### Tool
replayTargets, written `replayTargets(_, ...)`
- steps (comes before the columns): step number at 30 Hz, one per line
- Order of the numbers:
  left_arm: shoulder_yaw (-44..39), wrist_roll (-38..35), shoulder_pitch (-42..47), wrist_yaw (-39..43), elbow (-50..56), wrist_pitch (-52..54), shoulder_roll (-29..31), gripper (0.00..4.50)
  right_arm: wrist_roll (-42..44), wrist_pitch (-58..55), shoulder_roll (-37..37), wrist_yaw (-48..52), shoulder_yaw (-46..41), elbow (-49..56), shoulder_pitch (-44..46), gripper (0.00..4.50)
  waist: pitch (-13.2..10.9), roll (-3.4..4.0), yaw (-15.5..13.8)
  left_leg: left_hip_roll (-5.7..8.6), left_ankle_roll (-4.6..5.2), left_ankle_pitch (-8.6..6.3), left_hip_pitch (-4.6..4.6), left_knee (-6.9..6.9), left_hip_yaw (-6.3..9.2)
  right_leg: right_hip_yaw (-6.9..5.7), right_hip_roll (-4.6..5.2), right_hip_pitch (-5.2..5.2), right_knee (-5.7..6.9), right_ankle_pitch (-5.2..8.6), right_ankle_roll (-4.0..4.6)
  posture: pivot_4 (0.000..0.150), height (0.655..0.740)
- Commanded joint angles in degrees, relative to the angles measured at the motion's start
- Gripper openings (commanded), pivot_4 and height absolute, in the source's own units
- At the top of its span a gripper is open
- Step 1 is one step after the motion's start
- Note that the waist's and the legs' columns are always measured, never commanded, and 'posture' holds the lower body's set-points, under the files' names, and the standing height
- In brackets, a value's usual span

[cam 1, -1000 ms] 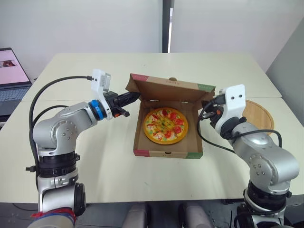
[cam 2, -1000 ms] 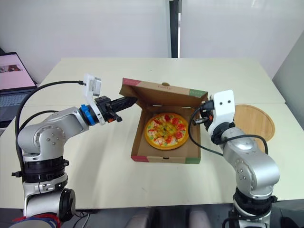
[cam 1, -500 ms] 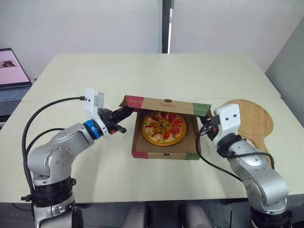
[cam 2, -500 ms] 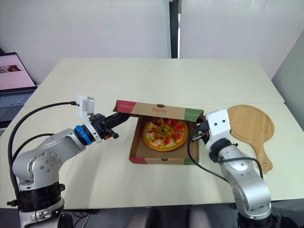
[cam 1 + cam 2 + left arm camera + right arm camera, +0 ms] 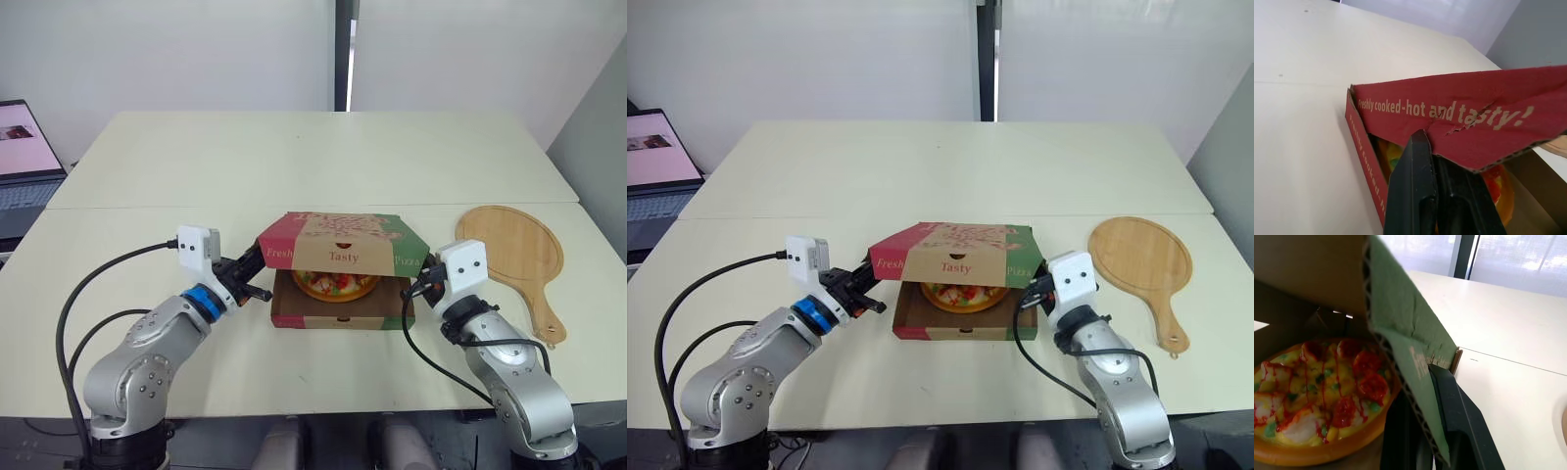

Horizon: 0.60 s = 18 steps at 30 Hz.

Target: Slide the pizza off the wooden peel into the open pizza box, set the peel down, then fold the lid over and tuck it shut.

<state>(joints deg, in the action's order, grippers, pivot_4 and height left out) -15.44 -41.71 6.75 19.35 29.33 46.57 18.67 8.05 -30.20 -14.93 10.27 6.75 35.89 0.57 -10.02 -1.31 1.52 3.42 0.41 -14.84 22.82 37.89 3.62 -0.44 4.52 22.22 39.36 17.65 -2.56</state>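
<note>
The pizza box [image 5: 338,319] sits at the table's middle with its lid [image 5: 343,231] folded down almost flat, a gap left along the front. The pizza [image 5: 336,284] shows through that gap and lies inside the box [image 5: 1317,396]. My left gripper [image 5: 257,279] is shut on the lid's red side flap [image 5: 1459,122] at the box's left corner. My right gripper [image 5: 419,280] is shut on the green side flap [image 5: 1410,347] at the right corner. The wooden peel [image 5: 511,247] lies flat on the table to the right of the box, bare.
A laptop [image 5: 24,157] stands at the table's far left edge. A seam between two tabletops [image 5: 147,207] runs across behind the box. Bare table surface lies all around the box.
The lid has swung down from upright to nearly flat over the pizza. Both grippers have come down and toward me with its side flaps. The head camera has stayed still.
</note>
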Motion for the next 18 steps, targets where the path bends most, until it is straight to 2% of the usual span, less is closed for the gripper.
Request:
replayTargets(1,0.5,-0.3,-0.1,-0.7,2.4,-1.5,0.1,0.00,1.6,2.1,0.0,2.7,0.3,0.9,-1.5,0.67,0.0,0.00,0.0,0.00,0.00,0.00,0.01,0.00,0.00,0.00,0.00,0.00,-0.03,0.00,0.00,0.150,0.7281)
replayTargets(6,0.3,-0.3,0.7,-0.6,1.4,-2.4,1.0,0.00,5.3,0.6,-4.0,8.2,-3.1,3.1,-4.6,2.44,0.0,0.00,-0.2,0.00,0.02,-0.01,0.02,0.00,0.01,-0.02,-0.02,-0.05,-0.15,0.00,0.00,0.150,0.7281)
replayTargets(10,0.2,-0.2,0.9,-0.1,0.9,-2.6,1.7,0.00,10.1,-2.5,-13.5,17.5,-7.3,5.6,-7.3,3.81,0.0,0.00,-0.3,-0.03,0.23,-0.13,0.03,0.00,0.05,-0.04,-0.09,-0.14,-0.31,0.00,0.00,0.150,0.7281)
replayTargets(15,0.2,-0.4,1.3,0.6,0.2,-2.7,2.4,0.00,14.6,-4.3,-22.2,23.1,-16.6,1.3,-4.6,3.81,0.0,-0.01,-0.3,-0.07,0.25,-0.14,0.02,0.01,0.05,-0.05,-0.11,-0.20,-0.35,0.00,0.00,0.150,0.7281)
replayTargets(18,0.6,-0.3,1.3,1.7,-0.3,-2.7,3.2,0.00,14.8,-5.4,-24.6,23.7,-17.5,-2.6,1.8,3.19,0.0,-0.01,-0.3,-0.09,0.25,-0.14,0.01,0.02,0.04,-0.04,-0.13,-0.21,-0.34,0.00,0.00,0.150,0.7281)
